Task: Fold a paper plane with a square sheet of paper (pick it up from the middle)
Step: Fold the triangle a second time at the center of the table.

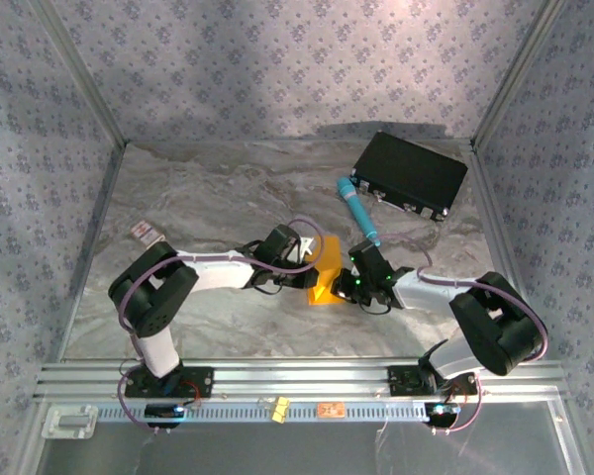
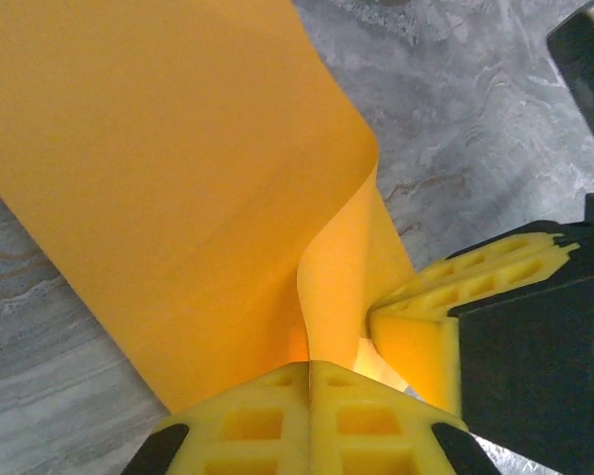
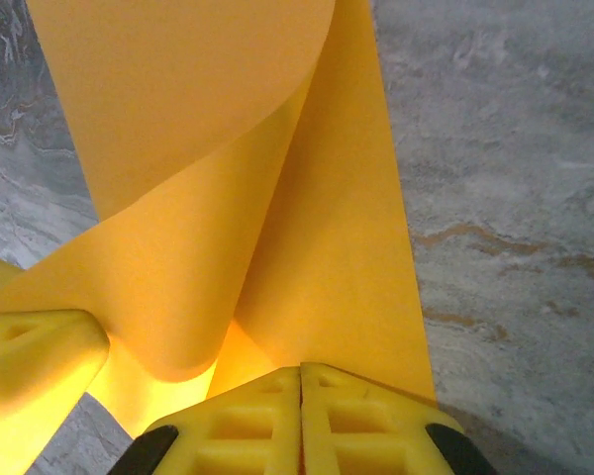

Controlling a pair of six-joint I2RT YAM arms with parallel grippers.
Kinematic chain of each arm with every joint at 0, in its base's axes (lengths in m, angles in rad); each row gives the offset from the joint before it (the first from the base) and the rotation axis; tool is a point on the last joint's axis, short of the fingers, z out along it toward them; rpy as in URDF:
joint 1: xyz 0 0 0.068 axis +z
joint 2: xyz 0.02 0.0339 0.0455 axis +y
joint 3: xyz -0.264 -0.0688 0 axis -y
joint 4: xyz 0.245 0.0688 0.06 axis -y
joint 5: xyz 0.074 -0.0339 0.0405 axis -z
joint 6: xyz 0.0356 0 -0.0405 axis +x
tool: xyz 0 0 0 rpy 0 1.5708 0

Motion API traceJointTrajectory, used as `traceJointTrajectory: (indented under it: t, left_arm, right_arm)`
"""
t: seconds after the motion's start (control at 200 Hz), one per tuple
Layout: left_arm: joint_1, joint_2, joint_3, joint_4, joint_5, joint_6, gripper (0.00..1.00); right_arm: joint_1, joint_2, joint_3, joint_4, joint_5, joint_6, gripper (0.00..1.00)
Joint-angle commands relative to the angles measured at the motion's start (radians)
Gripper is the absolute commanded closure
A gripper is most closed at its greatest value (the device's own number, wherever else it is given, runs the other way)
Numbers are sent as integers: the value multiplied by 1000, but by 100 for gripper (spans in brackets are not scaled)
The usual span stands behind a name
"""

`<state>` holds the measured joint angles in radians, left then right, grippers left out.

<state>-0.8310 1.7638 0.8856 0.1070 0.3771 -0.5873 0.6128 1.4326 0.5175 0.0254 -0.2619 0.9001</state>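
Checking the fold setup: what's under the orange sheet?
Grey marbled table shows beside the sheet; the left hand and right hand pinch its edge. Directly beneath is hidden.

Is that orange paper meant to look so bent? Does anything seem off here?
Only the paper stands out: the square sheet of paper is not flat but curled over on itself, pinched by the left gripper and the right gripper close together. No tear or spill shows.
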Motion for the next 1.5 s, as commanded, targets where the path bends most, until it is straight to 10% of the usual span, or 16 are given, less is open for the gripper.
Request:
traceJointTrajectory:
  t: [0.0, 1.499]
  left_arm:
    - [1, 8, 27, -15, -6, 29, 99]
    - [3, 62, 98, -105, -112, 127, 99]
  right_arm:
    - [-8, 25, 16, -108, 17, -40, 92]
    - [-10, 38, 19, -107, 3, -45, 92]
